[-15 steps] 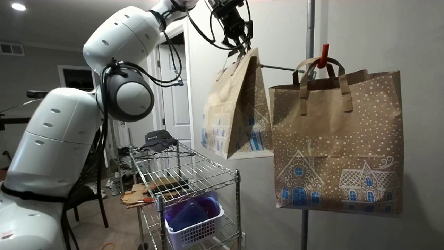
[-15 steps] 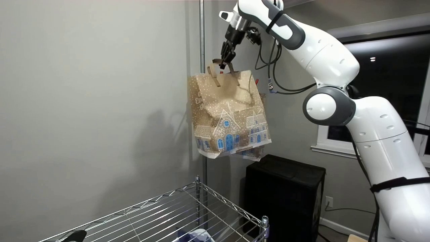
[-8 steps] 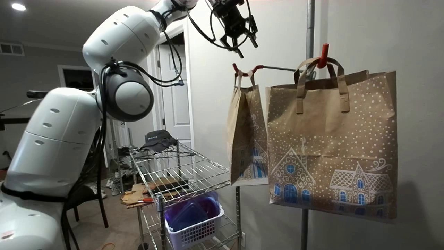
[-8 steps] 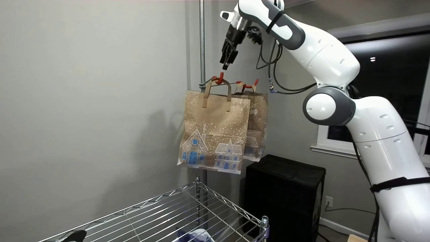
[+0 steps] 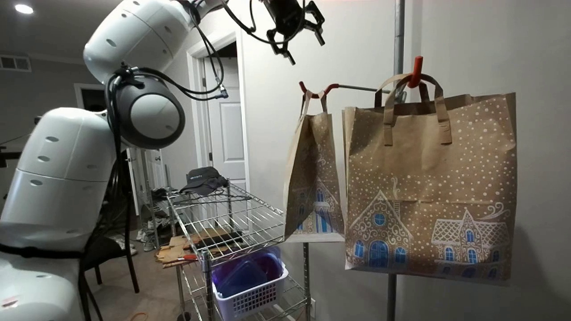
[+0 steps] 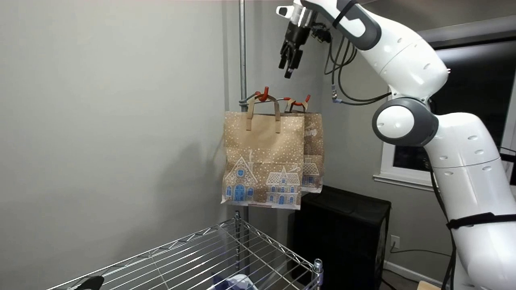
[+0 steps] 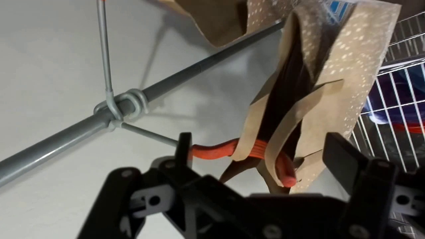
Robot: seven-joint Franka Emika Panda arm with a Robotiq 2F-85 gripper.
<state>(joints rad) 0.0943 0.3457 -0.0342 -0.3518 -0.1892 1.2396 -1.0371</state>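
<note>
Hovering above a red hook (image 5: 316, 95), the lone gripper (image 5: 307, 53) holds its two fingers (image 7: 343, 162) spread. One brown paper bag (image 5: 316, 178) hangs from it by both handles (image 7: 289, 122); a second bag (image 5: 428, 187) hangs from a second red hook (image 5: 415, 73), both joined to one gray pole (image 5: 399, 35). One cap (image 5: 203, 180) tops the wire rack (image 5: 206, 263); one basket (image 5: 253, 302) sits below.

One upright grey metal pole (image 5: 399, 35) carries two curved red-coated hooks (image 5: 416, 69) and two brown rectangular paper bags (image 5: 430, 187); near it, one lilac rectangular plastic basket (image 5: 256, 302).
</note>
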